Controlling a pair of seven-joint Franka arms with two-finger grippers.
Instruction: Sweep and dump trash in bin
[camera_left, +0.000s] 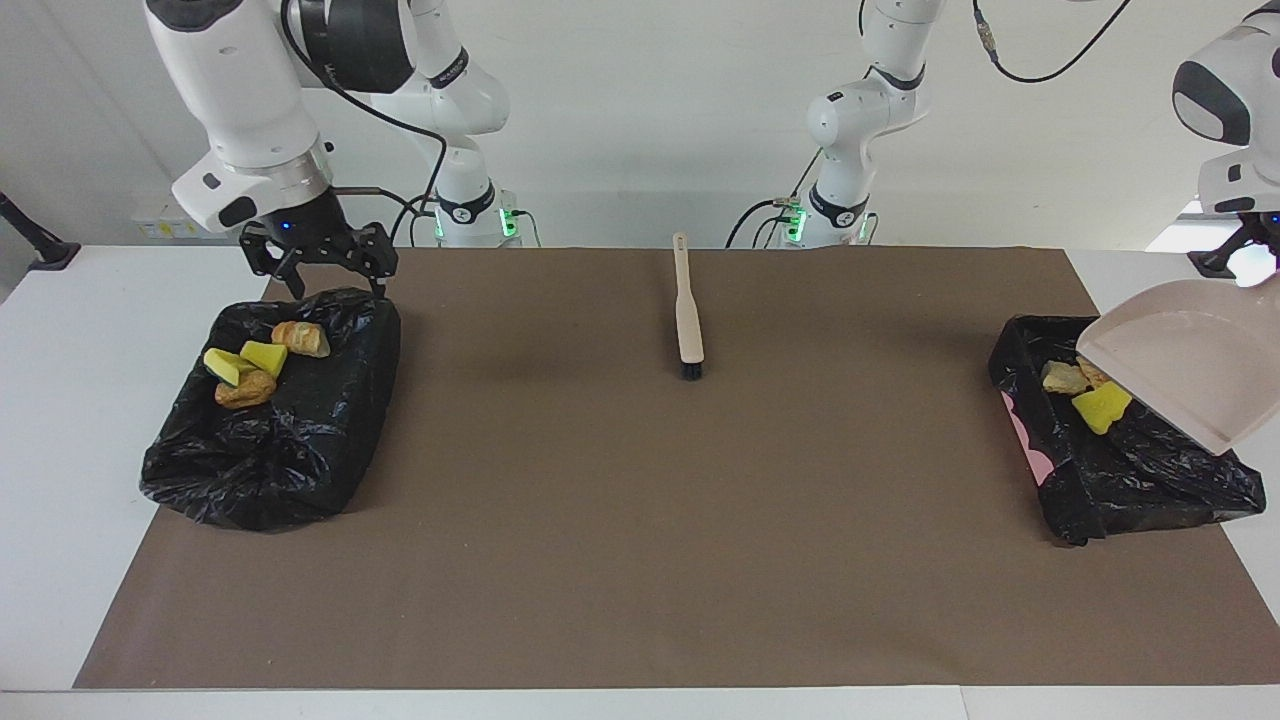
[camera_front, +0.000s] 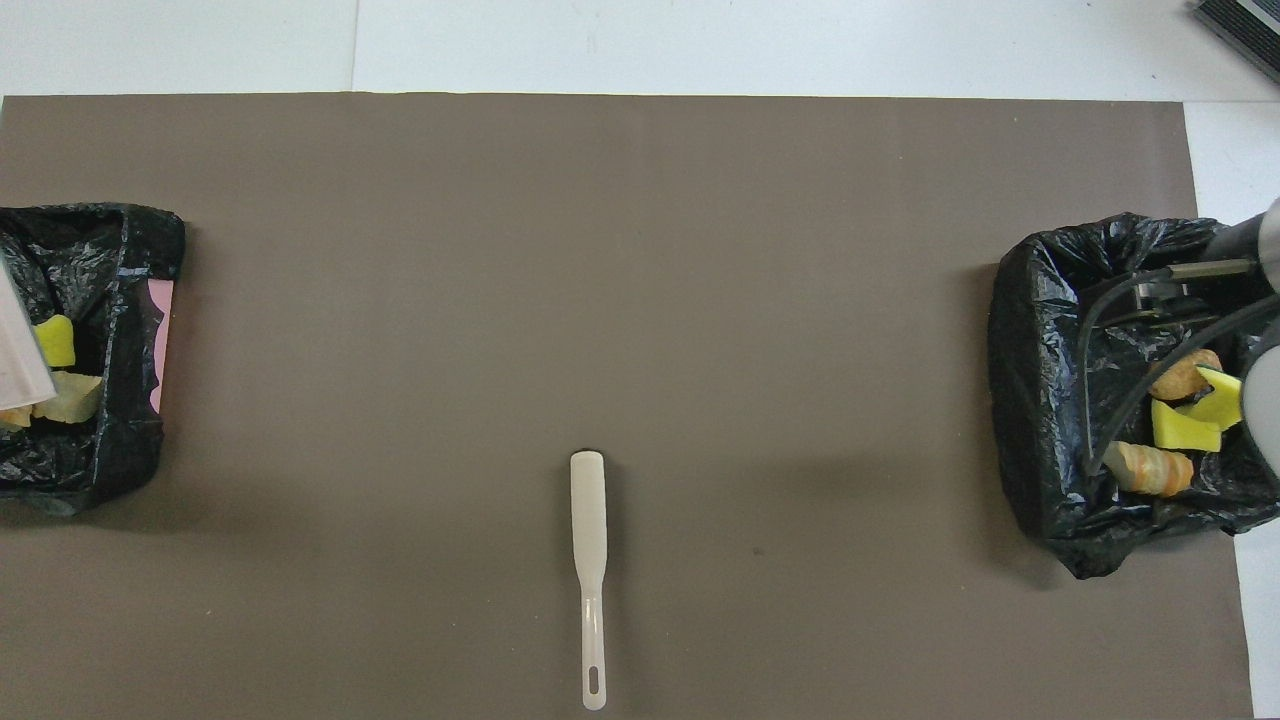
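Two black-bagged bins hold the trash. At the left arm's end, the bin (camera_left: 1150, 480) (camera_front: 110, 260) holds three pieces of trash (camera_left: 1100, 405) (camera_front: 58, 342). The beige dustpan (camera_left: 1180, 370) (camera_front: 20, 345) hangs tilted and empty over it, with my left gripper (camera_left: 1248, 258) shut on it at the view's edge. At the right arm's end, the other bin (camera_left: 290, 440) (camera_front: 1040, 360) holds several yellow and brown pieces of trash (camera_left: 262, 356) (camera_front: 1180, 428). My right gripper (camera_left: 320, 275) (camera_front: 1165, 290) hovers open and empty high over this bin.
The beige brush (camera_left: 688, 315) (camera_front: 588, 520) lies on the brown mat (camera_left: 640, 520) midway between the arms, near the robots' edge, bristles pointing away from them. White table shows around the mat.
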